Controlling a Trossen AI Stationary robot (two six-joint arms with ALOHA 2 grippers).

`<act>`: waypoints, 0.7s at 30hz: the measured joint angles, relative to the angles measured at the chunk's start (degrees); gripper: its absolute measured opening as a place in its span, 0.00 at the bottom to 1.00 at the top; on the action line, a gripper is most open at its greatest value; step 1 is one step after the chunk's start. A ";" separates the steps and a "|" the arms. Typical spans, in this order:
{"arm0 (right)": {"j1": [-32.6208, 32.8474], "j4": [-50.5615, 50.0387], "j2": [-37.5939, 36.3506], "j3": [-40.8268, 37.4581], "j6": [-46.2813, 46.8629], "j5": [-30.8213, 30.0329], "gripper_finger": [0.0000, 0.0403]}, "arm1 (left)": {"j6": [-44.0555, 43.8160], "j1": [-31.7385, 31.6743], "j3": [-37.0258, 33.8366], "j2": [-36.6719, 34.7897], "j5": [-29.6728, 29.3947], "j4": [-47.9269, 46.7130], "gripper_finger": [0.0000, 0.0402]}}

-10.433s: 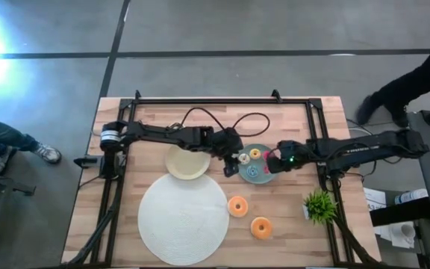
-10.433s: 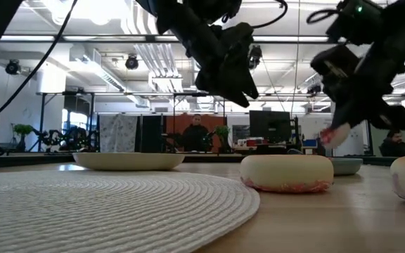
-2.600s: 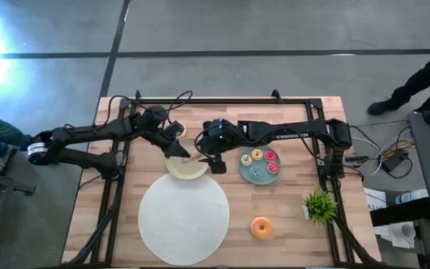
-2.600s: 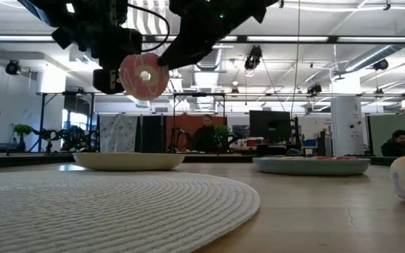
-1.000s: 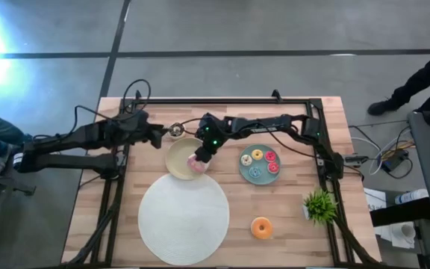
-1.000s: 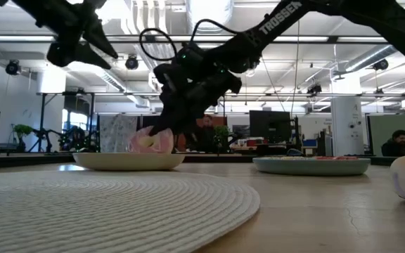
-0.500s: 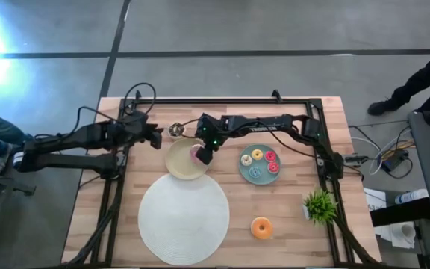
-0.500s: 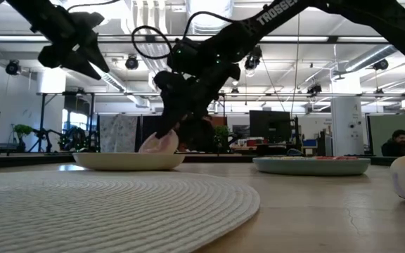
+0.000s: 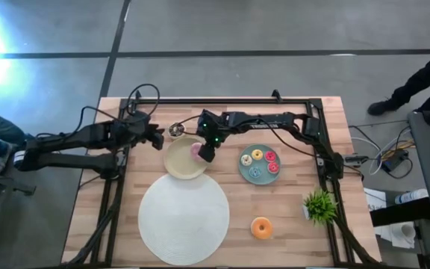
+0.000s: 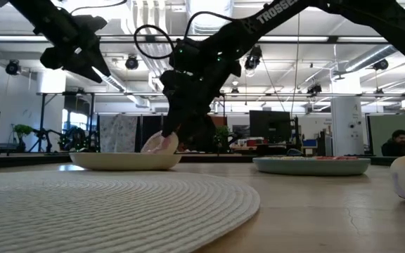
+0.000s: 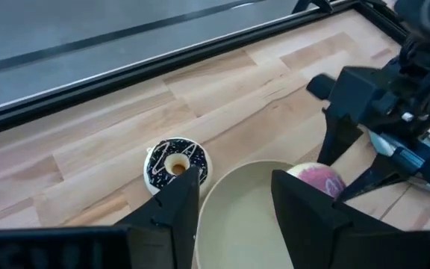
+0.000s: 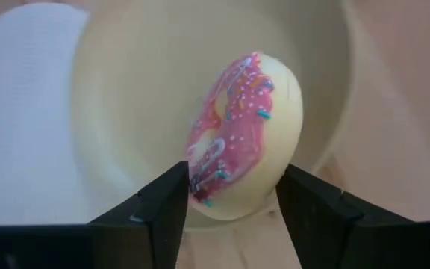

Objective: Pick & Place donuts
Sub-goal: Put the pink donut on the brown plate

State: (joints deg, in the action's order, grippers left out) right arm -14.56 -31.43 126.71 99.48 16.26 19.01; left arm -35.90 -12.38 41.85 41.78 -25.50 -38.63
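A pink-iced donut [image 12: 241, 138] stands tilted on its edge in the beige plate [image 9: 179, 163], leaning against the plate's right wall. My right gripper [image 12: 234, 205] is open just above it, one finger on either side of its lower part. A dark brown donut [image 11: 176, 164] lies flat on the table beyond the plate's far rim. My left gripper [image 11: 234, 202] hovers open above the plate's far left rim, beside that donut. The teal plate [image 9: 249, 177] holds a white donut, a yellow one, a blue one and two pink ones [image 9: 270, 157]. An orange donut [image 9: 260, 227] lies on the table.
A large white round mat [image 9: 184, 219] lies near the front edge. A small green plant [image 9: 319, 205] stands at the right. A black frame rail [image 9: 222, 101] runs along the far edge. People stand beside the table on both sides.
My right gripper has moved far left across the table to over the beige plate. The pink donut has been brought into the plate and now leans there, tilted on its edge.
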 joint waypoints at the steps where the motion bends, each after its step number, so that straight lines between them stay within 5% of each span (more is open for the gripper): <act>1: -0.04 0.51 0.26 -0.02 -0.13 1.92 0.45 | -0.02 0.00 0.00 0.13 0.02 0.00 0.35; 14: 0.25 4.45 1.30 0.55 -2.85 5.54 0.21 | -1.59 0.00 0.00 2.37 0.13 0.53 0.35; 21: -0.68 10.92 1.27 0.62 6.49 12.86 0.04 | -1.75 0.00 0.00 2.36 0.56 0.50 0.35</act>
State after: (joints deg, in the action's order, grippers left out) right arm -15.24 -20.51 127.98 100.09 22.75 31.87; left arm -37.65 -12.38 41.85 44.14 -24.94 -38.13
